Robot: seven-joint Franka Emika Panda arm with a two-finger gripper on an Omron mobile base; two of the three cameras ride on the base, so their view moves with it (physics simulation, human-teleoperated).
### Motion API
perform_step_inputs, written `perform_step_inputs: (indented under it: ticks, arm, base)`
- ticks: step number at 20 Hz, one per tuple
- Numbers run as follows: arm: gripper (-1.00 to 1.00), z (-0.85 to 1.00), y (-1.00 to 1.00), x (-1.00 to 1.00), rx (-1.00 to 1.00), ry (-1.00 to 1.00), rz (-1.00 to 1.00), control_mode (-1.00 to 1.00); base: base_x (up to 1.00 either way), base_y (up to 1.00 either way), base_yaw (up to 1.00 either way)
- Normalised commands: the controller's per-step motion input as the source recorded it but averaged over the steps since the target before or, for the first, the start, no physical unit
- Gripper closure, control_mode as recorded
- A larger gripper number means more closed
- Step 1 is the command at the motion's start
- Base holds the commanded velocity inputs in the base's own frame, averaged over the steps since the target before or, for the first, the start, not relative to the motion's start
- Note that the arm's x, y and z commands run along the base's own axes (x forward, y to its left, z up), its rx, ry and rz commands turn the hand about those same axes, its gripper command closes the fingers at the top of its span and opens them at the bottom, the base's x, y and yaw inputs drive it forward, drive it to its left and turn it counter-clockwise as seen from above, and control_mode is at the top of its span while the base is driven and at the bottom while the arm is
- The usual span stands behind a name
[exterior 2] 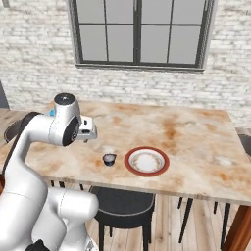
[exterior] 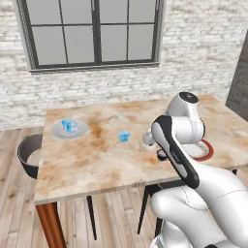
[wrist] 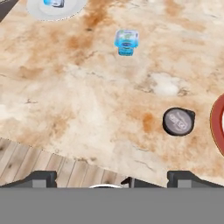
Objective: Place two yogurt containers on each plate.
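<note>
One light-blue yogurt container [wrist: 126, 42] stands alone on the table [exterior: 97, 160], also seen in the left base view [exterior: 124, 136]. The plain grey plate [exterior: 70, 130] lies at the table's far left with light-blue yogurt [exterior: 69, 125] on it; how many cups it holds I cannot tell. The red-rimmed plate [exterior 2: 146, 161] lies bare near the front edge, partly behind my arm in the left base view [exterior: 207, 151]. My gripper [wrist: 114, 178] hovers above the table's front edge, open, with nothing between its fingertips [wrist: 41, 177]. The lone container is ahead of it.
A small dark round cup [wrist: 178, 121] sits on the table just left of the red-rimmed plate [wrist: 218, 127]. Dark chairs stand at the left end [exterior: 29, 155] and under the front edge [exterior 2: 122, 206]. A brick wall with a window is behind.
</note>
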Motion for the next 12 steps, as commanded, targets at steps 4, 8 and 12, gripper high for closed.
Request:
perform_step_inputs:
  ticks: [4,8,12]
  arm:
    - [-1.00,0.00,0.03,0.23,-0.01,0.06,0.00,-1.00]
    - [-1.00,0.00,0.29,1.00,-0.05,0.38,0.00,-1.00]
    - [-1.00,0.00,0.55,1.00,-0.07,0.42,-0.05,-1.00]
  base:
    - [0.00,0.00,0.00]
    - [0.00,0.00,0.00]
    - [0.00,0.00,0.00]
